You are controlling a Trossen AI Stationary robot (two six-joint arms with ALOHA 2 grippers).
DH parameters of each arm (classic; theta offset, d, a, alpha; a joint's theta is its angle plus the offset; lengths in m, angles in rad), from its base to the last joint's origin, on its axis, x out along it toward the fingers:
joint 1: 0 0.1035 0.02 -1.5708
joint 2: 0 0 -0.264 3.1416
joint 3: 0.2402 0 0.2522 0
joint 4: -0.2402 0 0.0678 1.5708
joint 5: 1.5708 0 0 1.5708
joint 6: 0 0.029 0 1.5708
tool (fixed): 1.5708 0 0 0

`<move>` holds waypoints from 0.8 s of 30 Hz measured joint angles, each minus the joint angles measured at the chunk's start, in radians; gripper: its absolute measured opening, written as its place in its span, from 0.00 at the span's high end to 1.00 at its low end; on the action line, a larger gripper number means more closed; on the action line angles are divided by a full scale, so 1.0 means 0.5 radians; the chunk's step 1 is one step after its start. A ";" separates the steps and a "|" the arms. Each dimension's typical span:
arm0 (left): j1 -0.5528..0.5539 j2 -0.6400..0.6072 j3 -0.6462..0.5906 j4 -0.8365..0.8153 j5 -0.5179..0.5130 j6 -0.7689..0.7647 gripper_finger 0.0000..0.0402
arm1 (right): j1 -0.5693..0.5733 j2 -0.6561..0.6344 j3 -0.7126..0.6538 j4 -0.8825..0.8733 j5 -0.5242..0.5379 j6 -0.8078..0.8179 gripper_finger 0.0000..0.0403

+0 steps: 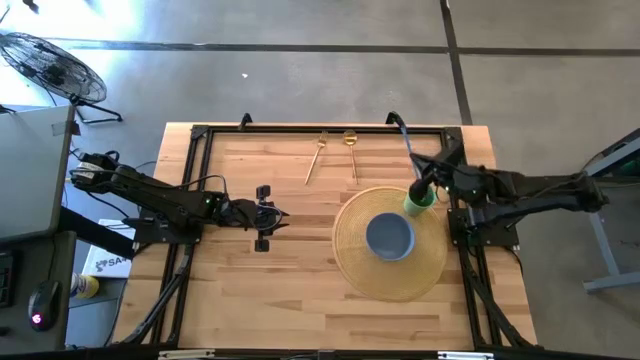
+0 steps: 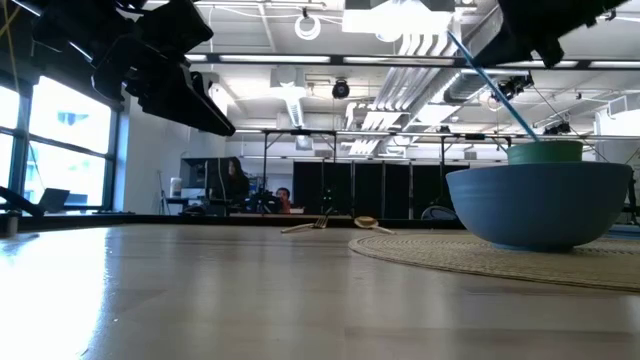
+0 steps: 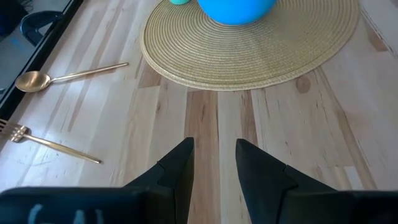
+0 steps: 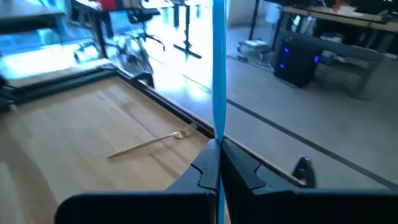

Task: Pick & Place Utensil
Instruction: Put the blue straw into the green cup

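My right gripper [image 1: 427,186] is shut on a thin blue utensil [image 1: 408,148] above a green cup [image 1: 418,201] and beside a blue bowl [image 1: 390,236]. Cup and bowl both stand on a round woven mat [image 1: 350,262]. A gold fork [image 1: 318,156] and a gold spoon [image 1: 351,155] lie flat on the wood near the table's far edge. My left gripper [image 1: 268,217] hovers open over bare wood left of the mat, with nothing between its fingers [image 3: 180,163]. My right gripper pinches the blue utensil's thin shaft [image 4: 218,140] between its two fingertips. The shaft runs on past the fingers, slanting up and toward the table's far edge [image 2: 490,82]. Its lower end meets the green cup's rim [image 2: 545,150] in the low view; whether it is inside the cup, I cannot tell.
A dark metal frame [image 1: 300,130] borders the wooden table. Bare wood lies between my left gripper and the mat and along the near edge. A fan [image 1: 55,65] and a desk stand beyond the table's left side.
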State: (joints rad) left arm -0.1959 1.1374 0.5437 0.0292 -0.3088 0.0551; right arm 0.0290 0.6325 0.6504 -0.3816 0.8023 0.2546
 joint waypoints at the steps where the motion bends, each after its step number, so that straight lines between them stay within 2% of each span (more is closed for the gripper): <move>1: 0.000 0.000 0.000 0.000 0.000 0.000 0.71 | 0.030 -0.041 -0.074 0.079 0.012 -0.015 1.00; 6: 0.000 0.000 0.000 0.031 0.002 0.000 0.71 | 0.122 -0.215 -0.350 0.318 0.002 -0.069 1.00; 11: 0.000 0.000 0.000 0.047 0.006 -0.015 0.71 | 0.184 -0.323 -0.493 0.322 -0.070 -0.076 1.00; 17: 0.000 0.000 0.000 0.050 0.005 -0.019 0.71 | 0.212 -0.339 -0.523 0.239 -0.100 -0.057 0.96; 24: 0.000 0.000 0.000 0.051 0.005 -0.018 0.71 | 0.210 -0.338 -0.482 0.030 -0.102 0.015 0.84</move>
State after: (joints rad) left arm -0.1959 1.1374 0.5438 0.0544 -0.3061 0.0460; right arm 0.1341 0.4633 0.4092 -0.3665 0.7514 0.2619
